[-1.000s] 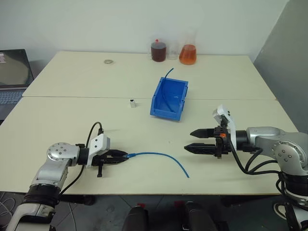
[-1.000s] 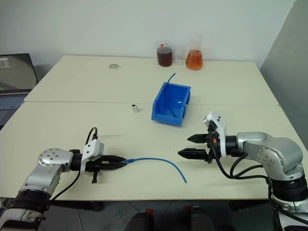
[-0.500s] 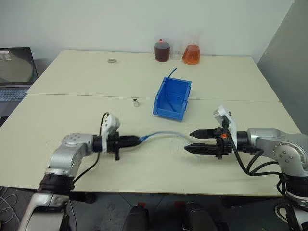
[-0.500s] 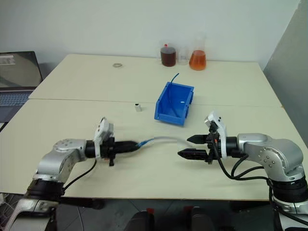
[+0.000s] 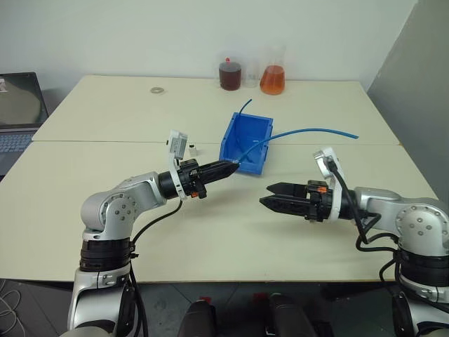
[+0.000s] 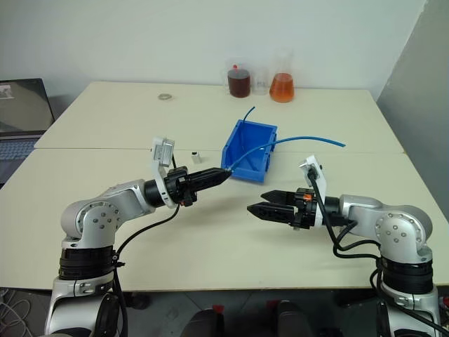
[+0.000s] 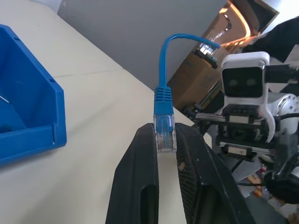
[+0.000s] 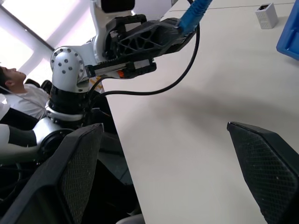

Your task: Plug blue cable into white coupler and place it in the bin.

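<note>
My left gripper [image 5: 226, 168] is shut on the clear plug [image 7: 164, 136] of the blue cable [image 5: 309, 130]. It holds the plug in the air just in front of the bin [image 5: 247, 144]. From there the cable arcs up and to the right, its free end in the air past the bin. The white coupler [image 6: 196, 153] stands on the table left of the bin, beside my left wrist. My right gripper [image 5: 266, 195] is open and empty, level, pointing left toward the left gripper with a gap between them. In the right wrist view its fingers [image 8: 77, 168] stand wide apart.
A shorter dark blue wire [image 5: 243, 106] sticks up out of the bin. Two flasks, one dark [image 5: 230, 74] and one orange [image 5: 273, 78], stand at the table's far edge. A small ring [image 5: 156, 90] lies far left, a laptop [image 5: 17, 112] at the left. A person [image 8: 11, 81] sits behind my left arm.
My left gripper has lifted the cable off the table and swung it up and right to the bin's front; the cable's free end now hangs in the air. The right gripper shifted slightly left, still open.
</note>
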Controlling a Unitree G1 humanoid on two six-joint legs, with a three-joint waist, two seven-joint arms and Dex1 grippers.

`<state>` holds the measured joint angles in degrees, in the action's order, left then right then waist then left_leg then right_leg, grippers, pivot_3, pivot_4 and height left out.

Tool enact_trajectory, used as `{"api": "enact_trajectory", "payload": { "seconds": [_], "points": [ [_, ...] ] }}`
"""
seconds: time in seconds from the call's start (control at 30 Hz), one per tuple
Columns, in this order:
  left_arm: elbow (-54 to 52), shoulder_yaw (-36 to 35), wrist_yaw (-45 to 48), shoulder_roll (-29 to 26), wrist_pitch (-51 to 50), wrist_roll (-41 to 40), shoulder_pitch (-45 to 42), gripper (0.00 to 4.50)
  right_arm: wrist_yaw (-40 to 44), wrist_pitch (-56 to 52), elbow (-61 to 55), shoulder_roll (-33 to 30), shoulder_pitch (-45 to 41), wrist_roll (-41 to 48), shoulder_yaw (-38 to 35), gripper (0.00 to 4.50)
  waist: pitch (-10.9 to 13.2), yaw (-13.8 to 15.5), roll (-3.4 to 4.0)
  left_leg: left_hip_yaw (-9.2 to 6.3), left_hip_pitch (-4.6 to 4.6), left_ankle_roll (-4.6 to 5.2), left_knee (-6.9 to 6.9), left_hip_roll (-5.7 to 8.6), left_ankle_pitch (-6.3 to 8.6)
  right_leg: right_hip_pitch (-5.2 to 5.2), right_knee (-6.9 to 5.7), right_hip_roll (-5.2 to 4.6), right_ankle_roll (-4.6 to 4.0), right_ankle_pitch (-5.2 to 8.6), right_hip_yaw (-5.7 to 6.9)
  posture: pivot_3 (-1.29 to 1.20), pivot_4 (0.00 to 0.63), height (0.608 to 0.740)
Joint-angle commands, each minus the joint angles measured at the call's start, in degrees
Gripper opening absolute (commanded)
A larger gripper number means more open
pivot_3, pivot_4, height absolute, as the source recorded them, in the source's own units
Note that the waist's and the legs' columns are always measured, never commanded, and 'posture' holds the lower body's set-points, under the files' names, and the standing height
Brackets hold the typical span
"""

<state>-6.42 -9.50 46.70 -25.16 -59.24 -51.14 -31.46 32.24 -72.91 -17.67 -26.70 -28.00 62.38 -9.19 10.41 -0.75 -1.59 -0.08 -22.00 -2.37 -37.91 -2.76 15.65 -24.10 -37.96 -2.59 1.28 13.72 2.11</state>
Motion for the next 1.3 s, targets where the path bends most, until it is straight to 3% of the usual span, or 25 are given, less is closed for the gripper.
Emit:
{"api": "enact_trajectory", "payload": {
  "seconds": [0.03, 0.53, 0.67, 1.2, 1.3],
  "points": [
    [-4.69, 0.43, 0.02, 0.50, -1.67, -3.79, 0.64, 0.26, -1.90, 2.84, 3.29, 3.04, -3.40, -0.53, 0.03, 4.50, 0.00, -0.08, 0.00, 0.02, 0.01, 0.00, 0.00, 0.00, 0.00, 0.00, -0.01, 0.00, 0.00, 0.00, -0.02, 0.00, 0.150, 0.740],
    [-4.90, 2.32, 1.38, -0.09, -3.48, -6.78, 3.11, 0.26, -2.16, 0.07, 6.34, 6.59, -7.81, 4.90, 0.00, 4.50, 0.00, -0.28, 0.01, 0.00, -0.02, 0.00, 0.01, 0.01, 0.00, 0.00, 0.02, 0.00, -0.08, -0.04, -0.01, 0.00, 0.150, 0.740],
    [-4.85, 1.99, 1.16, 0.13, -3.83, -7.44, 3.02, 0.26, -2.26, -0.57, 6.37, 6.69, -7.76, 5.90, 0.01, 3.83, 0.00, -0.28, 0.01, 0.00, -0.02, 0.00, 0.01, 0.01, 0.00, 0.00, 0.03, 0.00, -0.08, -0.04, -0.01, 0.00, 0.150, 0.740],
    [-5.18, 1.58, 0.68, -1.30, -5.09, -10.74, 4.63, 0.26, -2.40, -0.84, 6.95, 6.09, -6.83, 6.99, -0.76, 0.31, 0.00, -0.29, 0.01, 0.00, -0.03, 0.00, 0.02, 0.01, 0.00, -0.01, 0.05, 0.00, -0.03, -0.01, -0.01, 0.00, 0.150, 0.740],
    [-5.47, 1.58, 0.76, -1.53, -5.03, -10.88, 4.96, 0.26, -2.85, -0.90, 7.06, 5.94, -6.65, 7.76, -1.11, 0.20, 0.00, -0.30, 0.01, 0.00, -0.03, 0.00, 0.03, 0.01, 0.00, -0.01, 0.06, 0.00, -0.03, -0.01, -0.01, 0.00, 0.150, 0.740]
  ]
}}
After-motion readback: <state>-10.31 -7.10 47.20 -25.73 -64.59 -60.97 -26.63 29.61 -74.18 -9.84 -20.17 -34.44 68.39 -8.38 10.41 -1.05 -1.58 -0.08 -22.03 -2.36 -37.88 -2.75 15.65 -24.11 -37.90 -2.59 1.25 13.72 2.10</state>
